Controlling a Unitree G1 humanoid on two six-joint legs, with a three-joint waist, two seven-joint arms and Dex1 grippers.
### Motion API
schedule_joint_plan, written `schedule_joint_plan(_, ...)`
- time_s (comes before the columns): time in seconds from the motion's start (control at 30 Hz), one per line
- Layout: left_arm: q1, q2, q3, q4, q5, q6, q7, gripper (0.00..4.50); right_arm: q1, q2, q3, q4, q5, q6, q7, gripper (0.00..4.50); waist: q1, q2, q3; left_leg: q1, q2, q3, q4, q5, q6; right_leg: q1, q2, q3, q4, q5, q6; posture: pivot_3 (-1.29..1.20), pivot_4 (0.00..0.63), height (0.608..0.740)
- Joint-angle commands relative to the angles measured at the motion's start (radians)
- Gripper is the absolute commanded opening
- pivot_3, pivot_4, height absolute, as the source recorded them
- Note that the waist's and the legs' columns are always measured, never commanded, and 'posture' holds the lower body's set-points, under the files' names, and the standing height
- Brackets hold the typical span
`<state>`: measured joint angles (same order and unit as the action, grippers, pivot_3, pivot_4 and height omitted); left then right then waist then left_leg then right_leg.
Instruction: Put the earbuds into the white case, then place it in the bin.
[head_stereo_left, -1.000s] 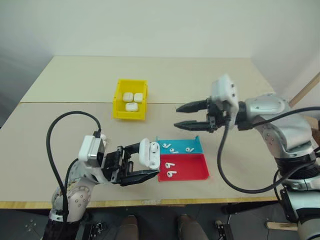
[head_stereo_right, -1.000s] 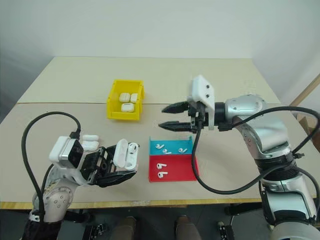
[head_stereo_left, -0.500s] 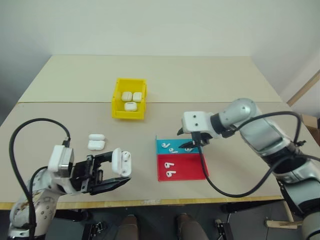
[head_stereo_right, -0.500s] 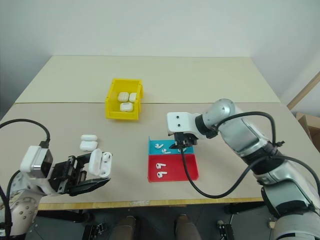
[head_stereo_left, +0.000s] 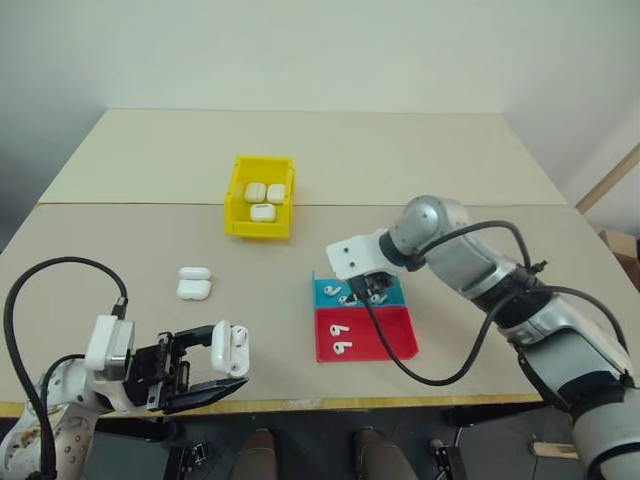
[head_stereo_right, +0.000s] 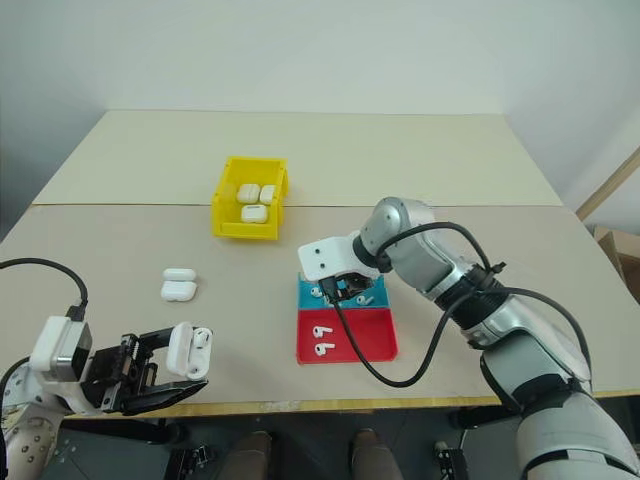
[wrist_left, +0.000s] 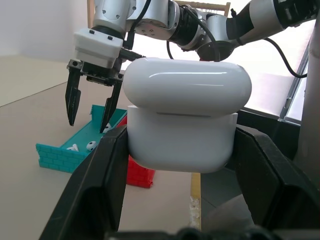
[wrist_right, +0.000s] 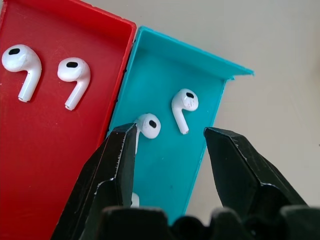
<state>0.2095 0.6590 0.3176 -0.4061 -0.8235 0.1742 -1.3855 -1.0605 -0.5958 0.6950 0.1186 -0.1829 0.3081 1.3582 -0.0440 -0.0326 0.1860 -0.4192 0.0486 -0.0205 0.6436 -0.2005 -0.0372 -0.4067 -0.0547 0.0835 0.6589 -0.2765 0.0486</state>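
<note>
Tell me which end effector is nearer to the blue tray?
The right. The right end effector hangs open just above the blue tray, over its earbuds. The left end effector is far off, near the table's front edge, holding the case.

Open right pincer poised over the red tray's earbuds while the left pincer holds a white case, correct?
Not quite: the right pincer is over the blue tray, as the right wrist view shows, not the red tray. The left pincer does hold a white case.

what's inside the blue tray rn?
Blue tray: white earbuds, two in plain sight and part of a third low between the open right hand's fingers. Those fingers cover the tray's near end, so the count is uncertain.
</note>
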Motion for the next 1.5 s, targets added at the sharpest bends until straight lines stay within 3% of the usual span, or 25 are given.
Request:
schedule_joint_plan(0.03, -0.009, -0.003, 0.003, -0.031, -0.009, -0.016, 0.008, 2.8, -0.036, 0.023, -0.017, 0.03, -0.038, -0.096, -0.009, 2.59, 0.0, 0.0, 0.0, 0.0, 0.0, 0.0, 0.0, 0.0, 0.0, 0.0, 0.0, 0.0, 0.0, 0.0, 0.0, 0.0, 0.15, 0.74)
schedule_joint_plan(0.47, -0.027, -0.015, -0.009, -0.038, -0.007, -0.017, 0.035, 2.8, -0.049, 0.095, -0.017, 0.139, -0.127, -0.282, -0.023, 2.59, -0.001, 0.0, 0.0, 0.001, 0.0, 0.0, 0.0, 0.0, 0.0, 0.0, 0.0, 0.0, 0.003, 0.0, -0.001, 0.0, 0.15, 0.74)
schedule_joint_plan(1.5, -0.02, -0.035, -0.038, -0.056, 0.008, -0.041, 0.066, 2.8, -0.059, 0.161, -0.021, 0.267, -0.21, -0.44, -0.019, 2.59, -0.002, 0.0, 0.0, 0.003, 0.0, 0.0, 0.0, 0.0, 0.0, 0.001, 0.0, 0.0, 0.005, 0.001, -0.001, 0.0, 0.15, 0.74)
